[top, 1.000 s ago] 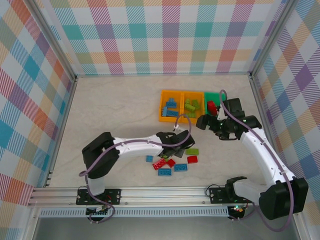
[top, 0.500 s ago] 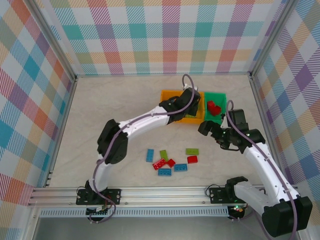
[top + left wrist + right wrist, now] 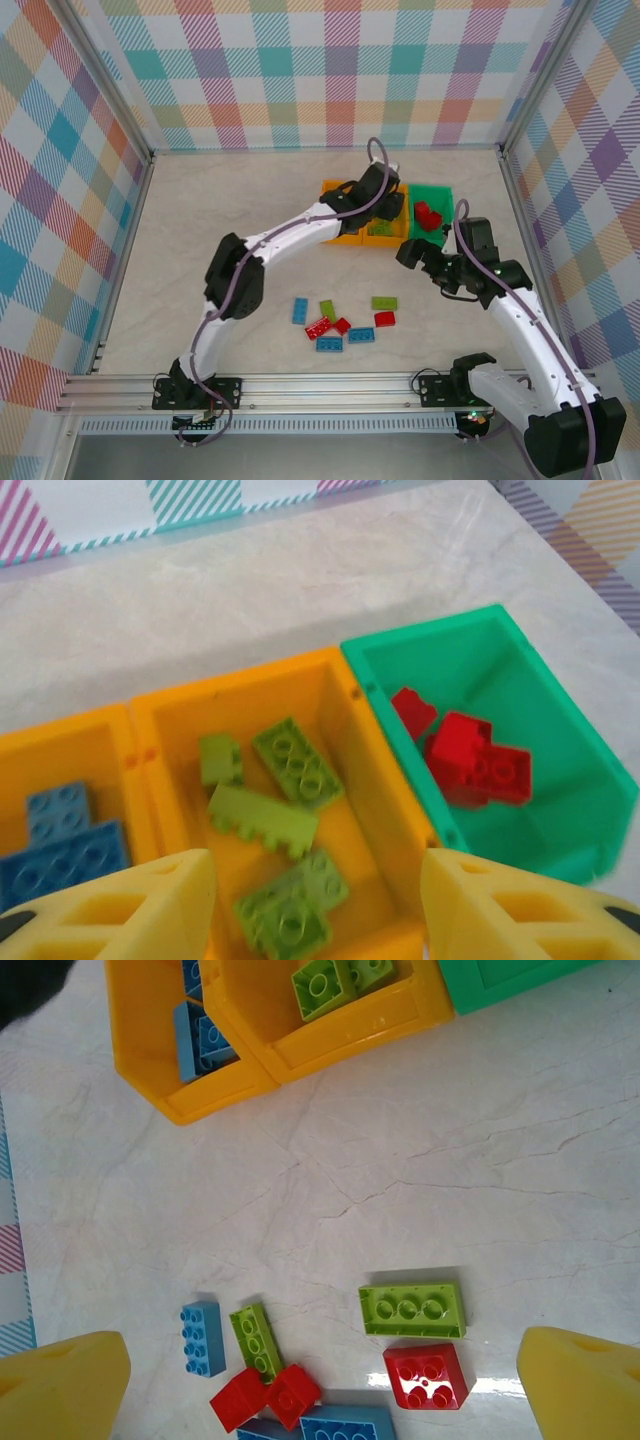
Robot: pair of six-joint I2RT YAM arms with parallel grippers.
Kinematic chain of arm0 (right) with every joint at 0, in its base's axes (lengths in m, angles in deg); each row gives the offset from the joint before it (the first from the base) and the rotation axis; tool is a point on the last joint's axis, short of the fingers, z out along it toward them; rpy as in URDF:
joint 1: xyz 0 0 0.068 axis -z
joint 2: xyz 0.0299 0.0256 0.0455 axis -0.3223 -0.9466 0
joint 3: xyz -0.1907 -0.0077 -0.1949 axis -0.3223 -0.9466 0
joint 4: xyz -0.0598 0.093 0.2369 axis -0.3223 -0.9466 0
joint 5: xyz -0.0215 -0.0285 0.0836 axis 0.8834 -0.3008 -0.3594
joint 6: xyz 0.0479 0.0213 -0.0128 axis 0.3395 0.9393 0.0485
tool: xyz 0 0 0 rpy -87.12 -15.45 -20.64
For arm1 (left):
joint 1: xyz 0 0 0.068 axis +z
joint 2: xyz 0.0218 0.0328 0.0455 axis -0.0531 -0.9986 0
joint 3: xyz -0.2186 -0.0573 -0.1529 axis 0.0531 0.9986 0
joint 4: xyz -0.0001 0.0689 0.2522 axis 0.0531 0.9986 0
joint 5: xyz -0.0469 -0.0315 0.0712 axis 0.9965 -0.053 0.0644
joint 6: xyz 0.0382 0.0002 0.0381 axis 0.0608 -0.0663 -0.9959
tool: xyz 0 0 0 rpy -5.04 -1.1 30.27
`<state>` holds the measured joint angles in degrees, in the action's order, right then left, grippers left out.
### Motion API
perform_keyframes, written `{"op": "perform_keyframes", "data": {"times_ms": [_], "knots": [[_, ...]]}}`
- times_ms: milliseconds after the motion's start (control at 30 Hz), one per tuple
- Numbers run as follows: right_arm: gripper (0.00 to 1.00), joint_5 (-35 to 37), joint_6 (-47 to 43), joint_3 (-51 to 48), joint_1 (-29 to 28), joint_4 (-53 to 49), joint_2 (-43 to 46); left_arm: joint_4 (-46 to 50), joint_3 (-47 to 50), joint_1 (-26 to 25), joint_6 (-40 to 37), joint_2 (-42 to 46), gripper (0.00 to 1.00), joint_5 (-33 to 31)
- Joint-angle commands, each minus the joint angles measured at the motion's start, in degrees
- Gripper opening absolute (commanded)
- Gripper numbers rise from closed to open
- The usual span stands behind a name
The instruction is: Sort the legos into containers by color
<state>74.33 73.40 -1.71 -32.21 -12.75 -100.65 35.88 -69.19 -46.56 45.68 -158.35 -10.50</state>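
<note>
- The pale marbled surface [image 3: 220, 250] is carrying everything; the containers are standing at its far side and the loose legos are lying nearer to the arms.
- The three containers are standing in one row, wall touching wall: an orange bin [image 3: 60, 750] with blue legos [image 3: 60, 845], a middle orange bin [image 3: 250, 675] with lime legos [image 3: 290, 765], and a green bin [image 3: 520, 670] with red legos [image 3: 475, 760].
- The left fingers [image 3: 120, 900] are hanging spread above the middle orange bin and are pinching nothing.
- The right fingers [image 3: 60, 1390] are also standing spread and empty, looking down over the loose group [image 3: 340, 322].
- In this group, a lime brick [image 3: 412, 1309] with three studs is lying flat, just beside a square red brick [image 3: 427, 1377]. A small blue brick [image 3: 202, 1338] and a second lime brick [image 3: 256, 1340] are lying side by side, with two red pieces [image 3: 265, 1397] near them.
- The bricks are probably light, stiff and not fragile, but their glossy plastic is likely slipping easily.
- I am judging that the best hold is across the short width, on the two flat long walls and not on the studs. The red brick beside the lime one is leaving little room for a finger there.
</note>
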Motion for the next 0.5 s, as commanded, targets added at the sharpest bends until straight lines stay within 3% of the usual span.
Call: {"op": "perform_keyframes", "data": {"times_ms": [0,167,300,467], "knots": [[0.98,-2.0,-2.2,-0.7,0.0,0.8,-0.8,-8.1,12.2,-2.1,-2.0,17.3,0.56,1.3],[0.89,0.6,-4.7,1.2,-8.8,1.4,-4.5,-9.1,32.7,-5.8,-11.2,40.1,0.56,1.6],[0.85,3.4,-4.8,3.8,-19.2,3.7,-12.6,1.8,41.5,-8.0,-18.4,56.6,0.57,2.0],[0.81,6.2,-2.6,6.9,-31.5,4.8,-22.7,16.5,49.2,-9.5,-25.7,72.6,0.77,-3.0]]}}
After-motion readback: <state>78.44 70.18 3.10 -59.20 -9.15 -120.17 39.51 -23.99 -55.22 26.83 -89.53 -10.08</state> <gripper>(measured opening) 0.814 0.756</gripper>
